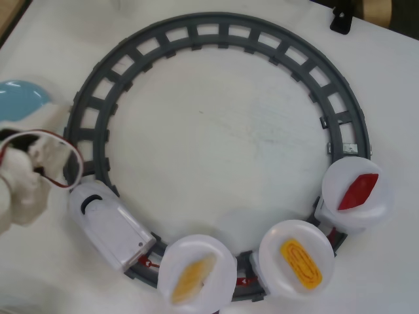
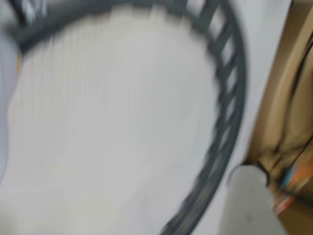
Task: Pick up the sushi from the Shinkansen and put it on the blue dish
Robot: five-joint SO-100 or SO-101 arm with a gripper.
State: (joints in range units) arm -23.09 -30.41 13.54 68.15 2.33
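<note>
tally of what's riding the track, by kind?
Train: 1
White plates: 3
Food pieces: 3 (1 ridged yellow-orange, 1 pale orange, 1 red)
Total: 7

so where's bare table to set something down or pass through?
Biggest free patch: inside the track loop. Also the top-left corner above the blue dish, and the right edge beyond the red-piece plate. Crowded: bottom arc, train plus three plates; arm fills the left edge.

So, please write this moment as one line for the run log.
sushi: on middle plate car | Shinkansen: on track | blue dish: no sushi visible on it | gripper: at left edge | wrist view: blurred
</note>
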